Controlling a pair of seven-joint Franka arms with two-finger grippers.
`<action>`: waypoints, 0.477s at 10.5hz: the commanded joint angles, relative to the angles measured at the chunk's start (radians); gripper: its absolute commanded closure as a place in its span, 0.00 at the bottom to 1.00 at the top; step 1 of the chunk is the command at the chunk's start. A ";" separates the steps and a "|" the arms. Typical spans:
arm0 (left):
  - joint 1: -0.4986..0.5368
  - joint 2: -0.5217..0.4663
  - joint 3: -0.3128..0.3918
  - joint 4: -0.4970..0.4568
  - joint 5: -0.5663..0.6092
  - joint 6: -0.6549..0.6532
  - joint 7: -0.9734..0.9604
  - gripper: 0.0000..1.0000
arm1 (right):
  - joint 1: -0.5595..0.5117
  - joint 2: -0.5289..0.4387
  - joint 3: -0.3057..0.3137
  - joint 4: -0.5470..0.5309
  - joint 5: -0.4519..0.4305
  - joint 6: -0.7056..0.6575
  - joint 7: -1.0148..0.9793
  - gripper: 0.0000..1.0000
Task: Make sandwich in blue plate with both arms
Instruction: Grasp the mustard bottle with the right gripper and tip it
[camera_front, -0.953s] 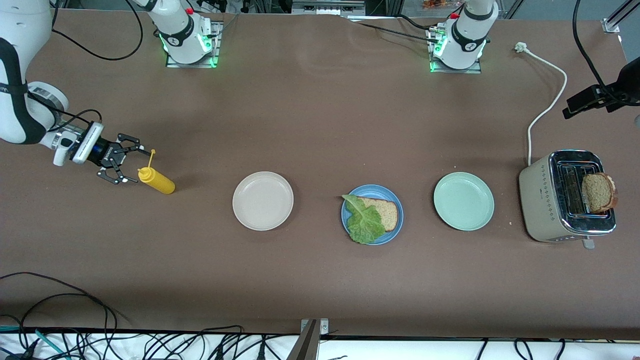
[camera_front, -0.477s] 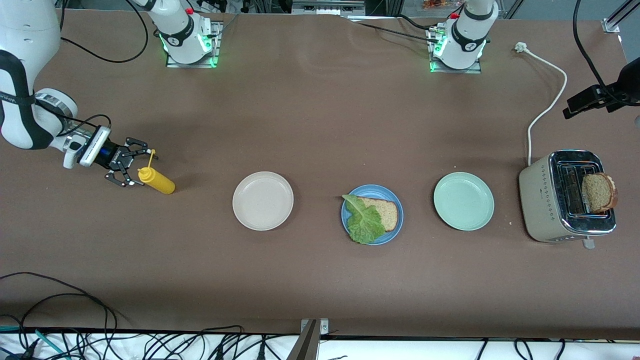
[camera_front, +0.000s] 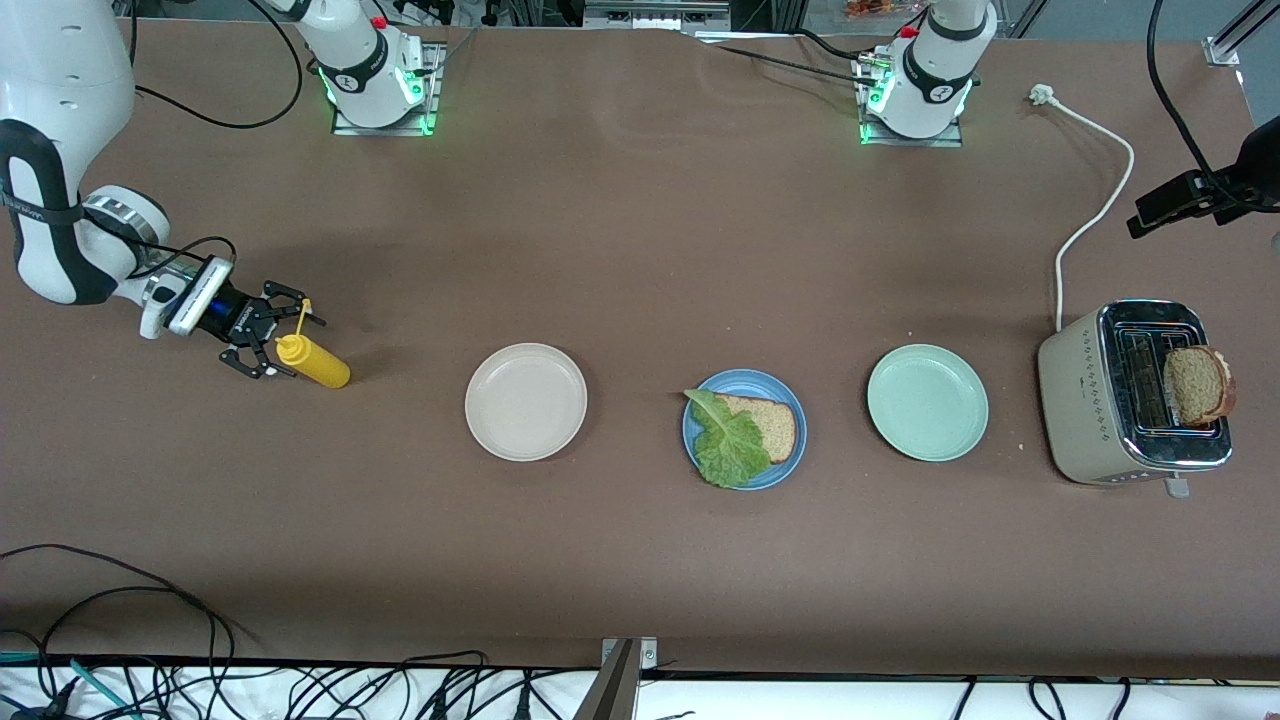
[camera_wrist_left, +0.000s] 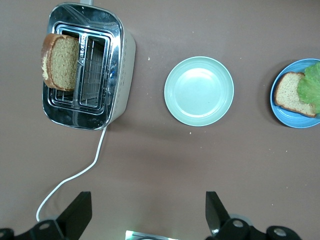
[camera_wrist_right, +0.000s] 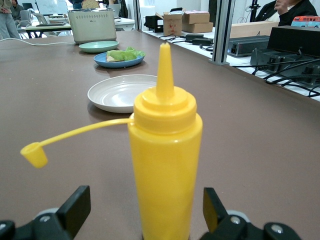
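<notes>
The blue plate (camera_front: 787, 459) lies mid-table, holding one brown bread slice (camera_front: 775, 425) with a green lettuce leaf (camera_front: 728, 445) partly over it. A second bread slice (camera_front: 1196, 385) stands in the toaster (camera_front: 1090, 400). My right gripper (camera_front: 290, 348) is low at the right arm's end of the table, open, its fingers on either side of a yellow squeeze bottle (camera_front: 322, 368) without touching it. The bottle (camera_wrist_right: 165, 165) stands upright with its cap hanging off. My left gripper (camera_wrist_left: 148, 215) hangs open and empty high over bare table near the toaster (camera_wrist_left: 120, 65).
A cream-white plate (camera_front: 526, 401) lies between the bottle and the blue plate. A mint-green plate (camera_front: 927, 402) lies between the blue plate and the toaster. The toaster's white cord (camera_front: 1095, 200) runs toward the left arm's base. Loose cables crowd the table's edge nearest the front camera.
My right gripper has slid toward the yellow bottle, and its open fingers now flank the bottle's top. Nothing else has moved.
</notes>
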 joint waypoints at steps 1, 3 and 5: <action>0.005 0.013 0.000 0.017 -0.012 -0.005 0.011 0.00 | -0.004 0.027 0.003 0.013 0.039 -0.035 -0.017 0.00; 0.006 0.013 0.000 0.017 -0.012 -0.005 0.011 0.00 | -0.003 0.028 0.009 0.013 0.047 -0.035 -0.016 0.00; 0.006 0.013 0.000 0.017 -0.012 -0.005 0.011 0.00 | -0.003 0.028 0.017 0.018 0.050 -0.035 -0.013 0.16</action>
